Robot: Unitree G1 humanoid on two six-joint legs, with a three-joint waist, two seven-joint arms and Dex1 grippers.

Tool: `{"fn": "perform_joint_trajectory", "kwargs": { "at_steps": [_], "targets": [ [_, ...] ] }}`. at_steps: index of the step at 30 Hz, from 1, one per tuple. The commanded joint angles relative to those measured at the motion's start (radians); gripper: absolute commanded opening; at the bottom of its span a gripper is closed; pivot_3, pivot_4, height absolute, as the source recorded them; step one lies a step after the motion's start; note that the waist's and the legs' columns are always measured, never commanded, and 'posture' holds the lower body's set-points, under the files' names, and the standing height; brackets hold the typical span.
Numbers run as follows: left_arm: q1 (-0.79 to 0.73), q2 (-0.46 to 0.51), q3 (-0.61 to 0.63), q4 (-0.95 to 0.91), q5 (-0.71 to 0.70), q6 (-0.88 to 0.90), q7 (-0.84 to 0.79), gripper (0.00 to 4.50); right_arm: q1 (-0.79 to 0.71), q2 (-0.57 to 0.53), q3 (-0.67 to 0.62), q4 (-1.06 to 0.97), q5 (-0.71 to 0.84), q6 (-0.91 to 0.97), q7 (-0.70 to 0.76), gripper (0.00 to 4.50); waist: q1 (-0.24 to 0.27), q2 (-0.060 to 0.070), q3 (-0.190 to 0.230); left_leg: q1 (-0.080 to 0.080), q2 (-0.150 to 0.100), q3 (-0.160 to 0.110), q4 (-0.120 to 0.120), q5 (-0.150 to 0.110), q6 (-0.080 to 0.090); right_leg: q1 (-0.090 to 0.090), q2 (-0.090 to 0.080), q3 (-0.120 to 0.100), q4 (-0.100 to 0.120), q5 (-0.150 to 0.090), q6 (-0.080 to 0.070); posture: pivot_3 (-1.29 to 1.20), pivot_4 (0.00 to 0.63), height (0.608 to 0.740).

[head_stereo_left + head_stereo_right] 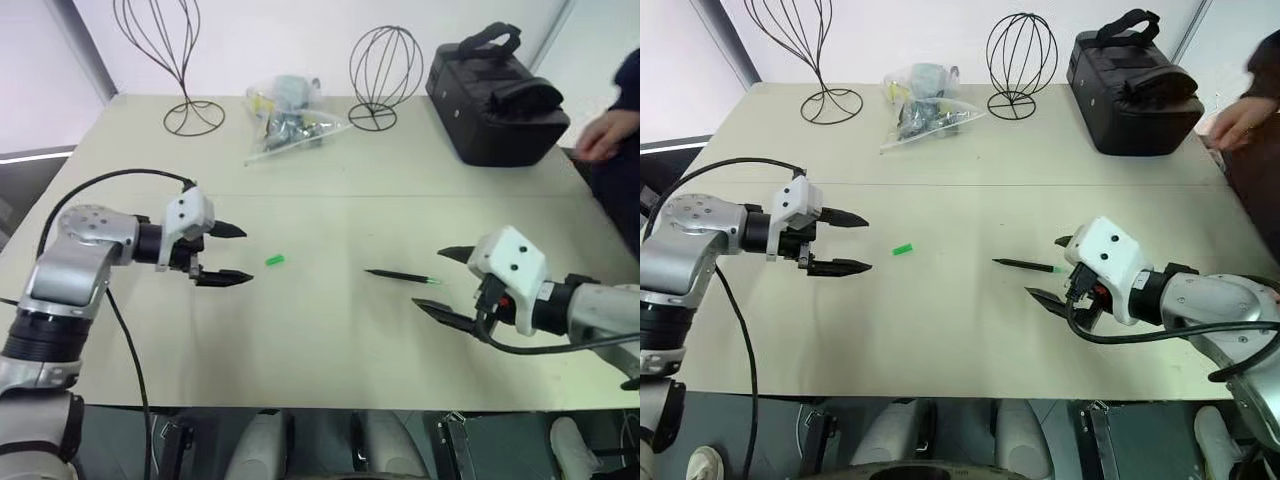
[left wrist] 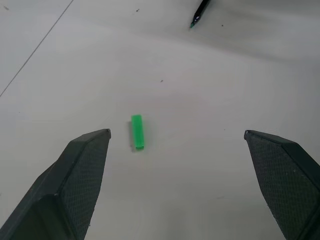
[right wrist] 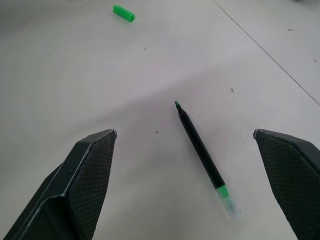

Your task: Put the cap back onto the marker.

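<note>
- Now the cap (image 1: 275, 261) lies flat on the worktop (image 1: 330, 340), just ahead of the wide, empty left gripper (image 1: 232, 254)
- the marker (image 1: 403, 276) lies uncapped, well apart from the cap
- right gripper (image 1: 442, 283) spread wide near the marker, holding nothing

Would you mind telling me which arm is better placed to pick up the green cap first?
Left. The left tool stands open just beside the cap, which lies between its fingers in the left wrist view. The right tool is open by the marker, farther away.
</note>
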Motion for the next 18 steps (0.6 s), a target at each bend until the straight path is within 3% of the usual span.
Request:
{"fn": "perform_joint_trajectory", "kwargs": {
  "at_steps": [1, 18],
  "targets": [
    [0.004, 0.019, 0.014, -0.031, -0.025, 0.012, -0.002, 4.48, -0.004, -0.013, -0.024, -0.009, -0.001, -0.024, 0.007, 4.5, 0.0, 0.0, 0.0, 0.0, 0.0, 0.0, 0.0, 0.0, 0.0, 0.0, 0.0, 0.0, 0.0, 0.0, 0.0, 0.0, 0.15, 0.74],
    [-0.003, -0.013, -0.02, 0.031, 0.007, -0.06, 0.037, 4.48, 0.003, 0.006, 0.002, -0.003, -0.02, -0.039, -0.024, 4.5, 0.001, 0.0, 0.0, 0.0, 0.0, 0.0, 0.0, 0.0, 0.0, 0.0, 0.0, 0.0, 0.0, 0.0, 0.0, 0.0, 0.15, 0.74]
  ]
}}
